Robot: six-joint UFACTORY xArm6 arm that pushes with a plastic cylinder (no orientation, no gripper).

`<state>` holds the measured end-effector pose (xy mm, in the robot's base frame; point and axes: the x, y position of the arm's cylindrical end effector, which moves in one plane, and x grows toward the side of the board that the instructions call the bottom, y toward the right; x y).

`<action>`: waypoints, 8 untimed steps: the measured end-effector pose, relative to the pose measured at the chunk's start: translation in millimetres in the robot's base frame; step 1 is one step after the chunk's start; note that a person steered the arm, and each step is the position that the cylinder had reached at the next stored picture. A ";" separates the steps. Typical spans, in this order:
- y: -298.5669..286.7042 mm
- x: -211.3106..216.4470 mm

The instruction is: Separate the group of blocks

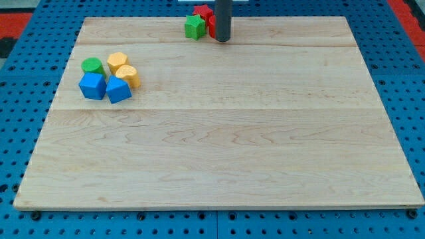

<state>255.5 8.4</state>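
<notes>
At the view's top edge of the pale wooden board (219, 146), you can see the dark straight rod coming down. My tip (222, 40) rests on the board just to the view's right of a green star-shaped block (194, 26). The rod hides part of one of the two red blocks (203, 12), so you cannot tell its shape. The green star-shaped block touches the red ones. My tip looks pressed close against this little group, but you cannot tell if it really touches. There is no claw here to be wide or narrow, just the rod, and it holds nothing.

Far away, near the view's left side, sits another bunch of five blocks, all packed close. A green round block (92, 65) is at the top left of that bunch. A yellow six-sided block (117, 62) is just beside it, and a yellow heart-shaped block (127, 75) is a little lower. Below them sit a blue cube (92, 86) and a blue triangular block (119, 89), side by side and touching. The board lies on a blue table with rows of little holes (26, 99).
</notes>
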 end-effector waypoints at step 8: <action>-307.2 39.1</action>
<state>294.6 -298.8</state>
